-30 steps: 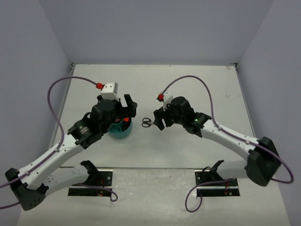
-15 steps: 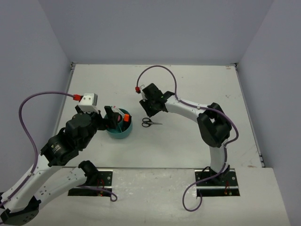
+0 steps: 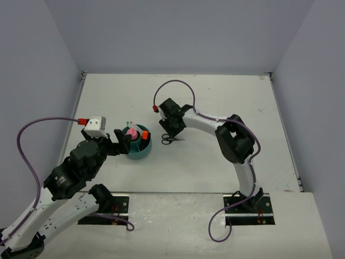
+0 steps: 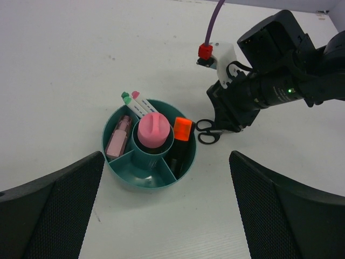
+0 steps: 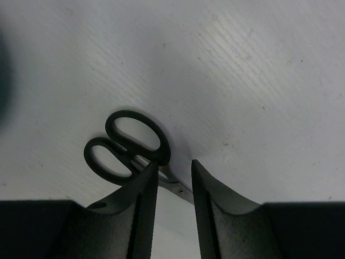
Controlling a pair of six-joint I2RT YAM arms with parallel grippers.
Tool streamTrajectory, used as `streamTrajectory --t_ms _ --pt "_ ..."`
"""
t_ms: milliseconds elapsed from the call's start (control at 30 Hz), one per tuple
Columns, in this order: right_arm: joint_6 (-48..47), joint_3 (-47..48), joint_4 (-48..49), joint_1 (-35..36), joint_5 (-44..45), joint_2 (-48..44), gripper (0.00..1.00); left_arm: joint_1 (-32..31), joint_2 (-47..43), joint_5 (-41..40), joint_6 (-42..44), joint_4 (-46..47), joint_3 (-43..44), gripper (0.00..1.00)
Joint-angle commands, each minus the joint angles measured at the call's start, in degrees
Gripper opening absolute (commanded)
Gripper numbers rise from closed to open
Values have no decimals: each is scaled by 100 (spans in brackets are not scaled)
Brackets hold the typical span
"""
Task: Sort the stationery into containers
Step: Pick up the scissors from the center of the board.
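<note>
The teal organizer (image 3: 138, 152) stands left of centre; its rim also shows in the left wrist view (image 4: 113, 167). It holds a pink tube (image 4: 152, 128) in the middle cup, an orange-capped black highlighter (image 4: 181, 141), white pens (image 4: 136, 103) with green and pink caps, and a pink item (image 4: 117, 138). Black-handled scissors (image 3: 167, 140) lie flat on the table to its right. My right gripper (image 5: 173, 164) is low over them, narrowly open, with the blades (image 5: 177, 187) between its fingers. My left gripper (image 3: 119, 142) is open and empty, just left of the organizer.
The white table (image 3: 226, 102) is walled at the back and both sides. The right arm's purple cable (image 3: 175, 84) loops above the scissors. Both arm bases sit at the near edge.
My left gripper has pulled back to the near left, off the organizer, uncovering the pink tube. My right gripper swung left and came down over the scissors.
</note>
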Motion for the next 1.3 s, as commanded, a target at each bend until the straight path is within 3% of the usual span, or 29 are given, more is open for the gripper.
streamTrajectory --t_ms 0,433,733,1267 --pt "-46 369 -158 15 -22 221 33 -26 18 -86 156 265 -49 100" --pt "26 397 -49 7 -820 -236 32 -18 111 -9 174 317 -90 100" --pt "-20 1221 -561 6 -455 430 32 -18 53 -23 174 317 -93 100" --pt "-153 1544 -1026 -2 -381 952 31 -17 17 -15 165 325 -110 100"
